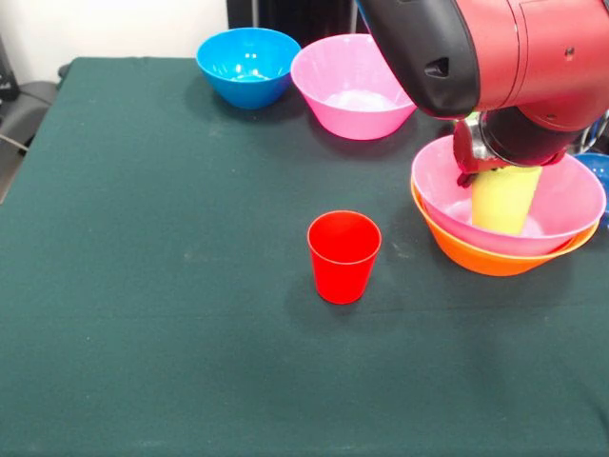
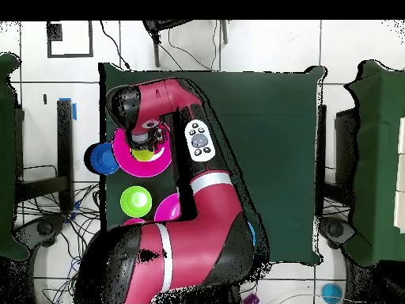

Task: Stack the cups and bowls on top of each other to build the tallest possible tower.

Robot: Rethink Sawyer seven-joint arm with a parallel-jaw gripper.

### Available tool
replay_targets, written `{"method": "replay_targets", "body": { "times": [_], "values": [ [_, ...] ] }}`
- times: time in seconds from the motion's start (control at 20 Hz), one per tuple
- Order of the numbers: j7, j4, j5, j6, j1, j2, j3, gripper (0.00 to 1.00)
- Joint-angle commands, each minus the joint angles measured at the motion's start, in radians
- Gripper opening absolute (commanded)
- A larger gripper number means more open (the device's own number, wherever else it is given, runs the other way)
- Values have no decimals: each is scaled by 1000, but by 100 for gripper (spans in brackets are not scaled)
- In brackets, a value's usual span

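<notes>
A lime green cup [image 1: 504,200] hangs upright from my gripper [image 1: 500,175], down inside a big pink bowl [image 1: 571,205] that is nested in the big orange bowl [image 1: 485,259] at the right. The gripper is shut on the cup's top, which the wrist hides. The red cup [image 1: 343,255] stands upright alone at the table's middle. In the overhead view the gripper [image 2: 143,142] is over the same pink bowl [image 2: 123,154], with the lime cup [image 2: 143,155] showing in it.
A light blue bowl [image 1: 247,65] and a second pink bowl [image 1: 352,88] stand at the far side. A dark blue bowl [image 1: 598,169] is at the right edge. The overhead view shows a green bowl [image 2: 135,201] and a magenta bowl [image 2: 168,210] near the base.
</notes>
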Motion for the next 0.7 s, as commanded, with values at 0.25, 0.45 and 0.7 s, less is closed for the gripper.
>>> {"method": "replay_targets", "body": {
  "times": [0.25, 0.45, 0.7],
  "values": [
    [-161, -38, -41, 179, 12, 21, 7, 0],
    [-150, -6, -42, 160, 6, 3, 6, 0],
    [-105, 86, -11, 84, 3, -33, 16, 0]
  ]
}}
